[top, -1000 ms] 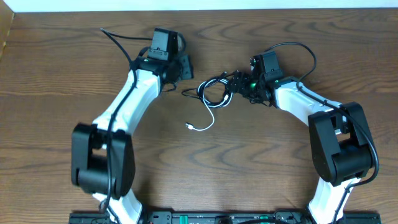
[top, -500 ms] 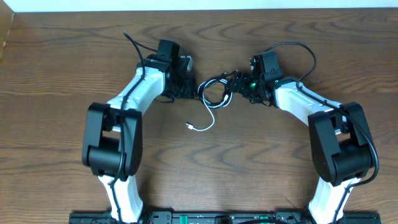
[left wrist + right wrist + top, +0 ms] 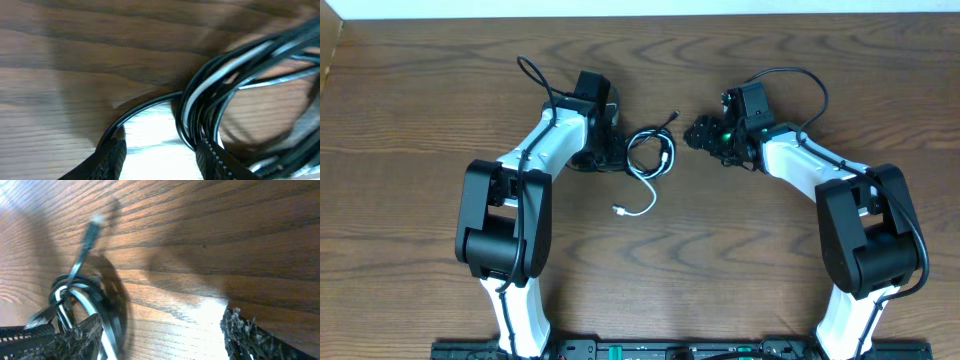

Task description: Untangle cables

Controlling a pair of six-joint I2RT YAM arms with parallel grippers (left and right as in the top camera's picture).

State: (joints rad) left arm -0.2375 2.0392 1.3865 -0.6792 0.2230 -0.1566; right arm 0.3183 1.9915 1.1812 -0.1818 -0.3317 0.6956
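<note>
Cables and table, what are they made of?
Black cable: looks like rubbery plastic, smooth with a slight shine, and it bends in easy loops. White cable: probably the same plastic coat, glossy. Table: looks like brown wood with wavy grain lines, though it could be a wood-look coating.

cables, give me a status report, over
Left fingers open around part of the cables. Right fingers open, nothing between them. Coil looped together, white plug end trailing loose. Nothing else in the way.
</note>
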